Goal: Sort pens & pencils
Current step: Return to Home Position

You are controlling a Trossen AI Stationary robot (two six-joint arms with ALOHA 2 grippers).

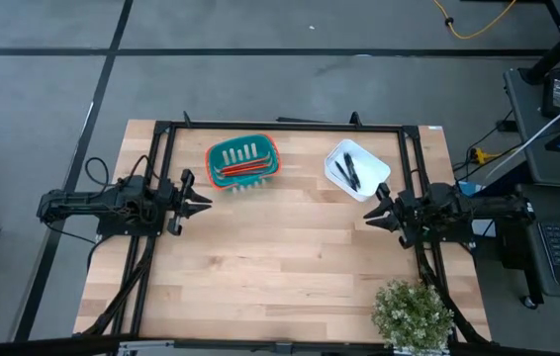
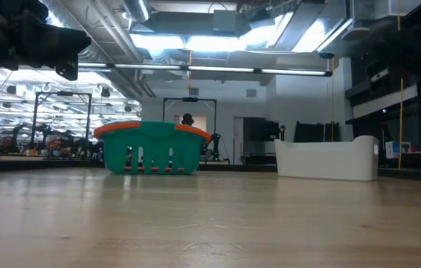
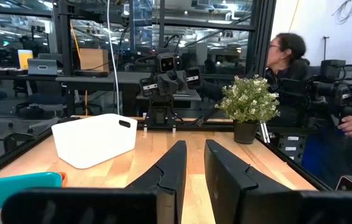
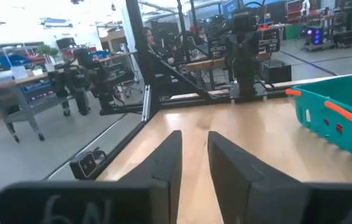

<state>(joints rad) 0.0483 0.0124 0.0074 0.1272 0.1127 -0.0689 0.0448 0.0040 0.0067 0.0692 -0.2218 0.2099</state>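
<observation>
Since the pens lay in the white bin and the pencils in the teal basket, I judged sorting done; my left gripper and right gripper hung parted, empty, needing only to settle home.

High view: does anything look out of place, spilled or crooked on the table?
Nothing stands out. The pencils lie in the basket, the pens in the bin, none loose on the table. Both hang open and empty, left tool by the basket, right tool by the bin.
</observation>
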